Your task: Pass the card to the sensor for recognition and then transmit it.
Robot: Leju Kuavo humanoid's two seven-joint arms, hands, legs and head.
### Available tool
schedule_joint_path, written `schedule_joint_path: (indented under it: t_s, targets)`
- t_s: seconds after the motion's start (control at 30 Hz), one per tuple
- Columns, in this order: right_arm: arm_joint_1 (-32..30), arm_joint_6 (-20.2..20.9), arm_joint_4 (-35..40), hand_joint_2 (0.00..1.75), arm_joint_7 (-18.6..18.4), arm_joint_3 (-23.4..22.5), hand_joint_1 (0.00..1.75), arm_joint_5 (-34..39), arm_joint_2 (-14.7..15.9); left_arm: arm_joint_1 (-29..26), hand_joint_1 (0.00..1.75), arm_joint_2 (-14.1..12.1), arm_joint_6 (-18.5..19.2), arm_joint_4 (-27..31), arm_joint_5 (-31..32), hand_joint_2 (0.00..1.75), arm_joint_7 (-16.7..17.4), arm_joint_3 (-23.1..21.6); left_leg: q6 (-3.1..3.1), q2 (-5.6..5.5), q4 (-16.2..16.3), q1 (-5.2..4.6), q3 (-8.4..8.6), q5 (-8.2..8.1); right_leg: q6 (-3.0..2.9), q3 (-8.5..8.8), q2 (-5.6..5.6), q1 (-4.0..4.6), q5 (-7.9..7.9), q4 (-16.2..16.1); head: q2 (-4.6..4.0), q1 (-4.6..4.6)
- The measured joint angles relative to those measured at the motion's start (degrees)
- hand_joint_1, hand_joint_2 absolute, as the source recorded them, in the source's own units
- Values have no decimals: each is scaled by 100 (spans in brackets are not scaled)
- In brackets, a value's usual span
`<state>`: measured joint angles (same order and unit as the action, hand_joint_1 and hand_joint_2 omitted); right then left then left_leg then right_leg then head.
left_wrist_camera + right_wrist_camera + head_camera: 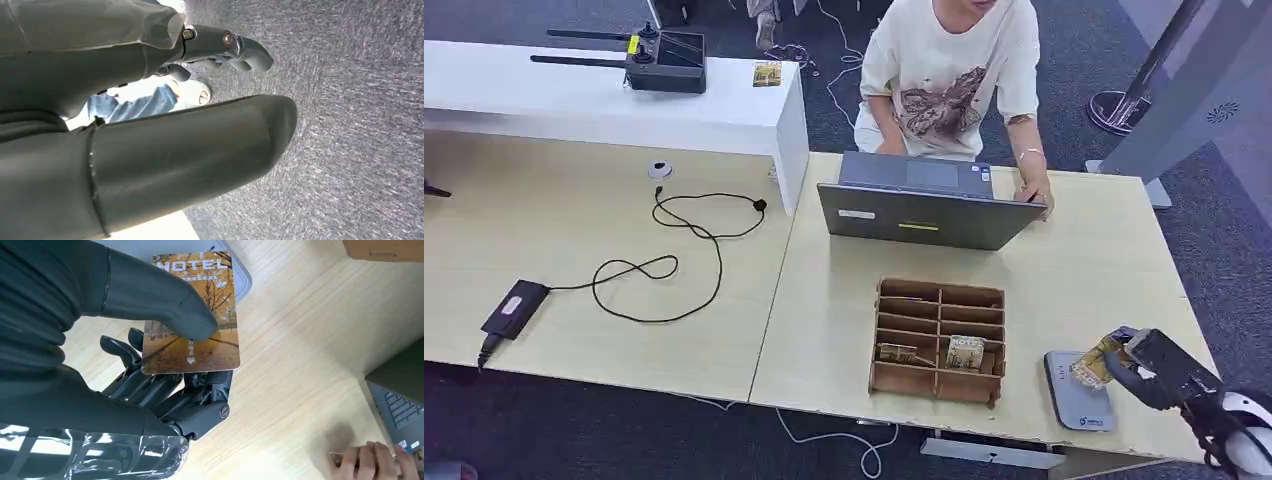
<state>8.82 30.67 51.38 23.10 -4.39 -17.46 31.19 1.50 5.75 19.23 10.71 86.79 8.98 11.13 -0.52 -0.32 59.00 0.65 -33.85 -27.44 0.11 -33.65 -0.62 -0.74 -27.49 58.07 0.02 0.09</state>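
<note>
Right hand grips card over sensor — pale wooden table, grey carpet; left hand empty.

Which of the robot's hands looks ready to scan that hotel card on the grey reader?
The right hand. It already holds the hotel card just above the grey reader at the table's near right corner. The left hand holds nothing and points at the carpet floor.

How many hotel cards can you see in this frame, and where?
4: one card held by the right hand over the sensor; two in the wooden organizer, at and; one on the white desk. Others may be hidden.
</note>
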Motion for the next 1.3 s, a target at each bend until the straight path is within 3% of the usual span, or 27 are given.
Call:
schedule_joint_path:
  t_s: [0.9, 1.3]
  targets:
    - [327, -24, -665, 175, -33, 256, 175, -155, -66, 4, 0, 0, 57, 0, -2, 0, 46, -2, 0, 0, 0, 0, 1, 0, 0, 0, 0, 0, 0, 0, 0, 0]
    - [451, -487, -1123, 175, -347, 295, 175, -494, -170, 17, 0, -2, 42, 0, 0, 0, 50, -2, 0, 1, 0, 0, 3, 0, 0, 0, 1, 1, 0, 0, -2, 0]
